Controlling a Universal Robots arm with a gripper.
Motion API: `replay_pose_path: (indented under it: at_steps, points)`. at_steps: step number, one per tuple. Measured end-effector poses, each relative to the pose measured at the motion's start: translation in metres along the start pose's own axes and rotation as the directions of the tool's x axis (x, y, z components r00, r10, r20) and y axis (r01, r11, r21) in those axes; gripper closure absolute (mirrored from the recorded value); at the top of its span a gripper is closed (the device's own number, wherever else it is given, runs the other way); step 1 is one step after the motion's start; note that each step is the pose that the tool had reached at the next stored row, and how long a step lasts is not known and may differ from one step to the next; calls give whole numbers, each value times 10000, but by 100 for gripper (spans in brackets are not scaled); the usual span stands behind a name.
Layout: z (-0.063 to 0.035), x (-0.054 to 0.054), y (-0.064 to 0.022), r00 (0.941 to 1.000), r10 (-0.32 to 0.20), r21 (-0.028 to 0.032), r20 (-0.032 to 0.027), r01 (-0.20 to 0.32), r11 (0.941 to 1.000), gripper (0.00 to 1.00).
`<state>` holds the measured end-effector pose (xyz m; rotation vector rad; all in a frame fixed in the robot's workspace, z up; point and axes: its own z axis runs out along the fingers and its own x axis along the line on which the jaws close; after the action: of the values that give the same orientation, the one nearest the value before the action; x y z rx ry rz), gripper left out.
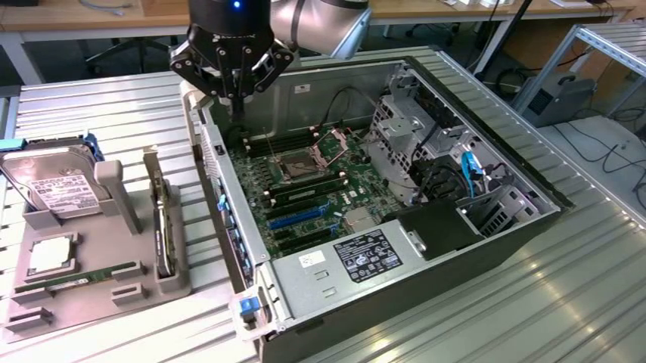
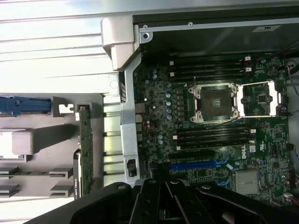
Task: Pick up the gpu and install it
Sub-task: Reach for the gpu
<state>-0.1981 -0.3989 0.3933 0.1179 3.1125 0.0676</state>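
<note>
The gpu stands on edge in a slot of the grey holder at the exterior view's left, its thin top edge showing. In the wrist view the gpu is a narrow dark strip beside the case wall. My gripper hangs above the back corner of the open computer case, over the motherboard. Its fingers are shut together with nothing between them. In the wrist view my gripper sits over the board near the blue slot. It is well apart from the gpu.
The holder also carries a hard drive, a silver processor and a green memory stick. Inside the case are an open processor socket, drive cages and a power supply. The table is ribbed metal.
</note>
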Motion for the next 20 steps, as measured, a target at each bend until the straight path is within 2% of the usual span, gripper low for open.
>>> replay_pose_path:
  at_steps: [20]
  points:
    - [-5, 177, -13, 10000, 0, 0, 1, 0, 10000, 89]
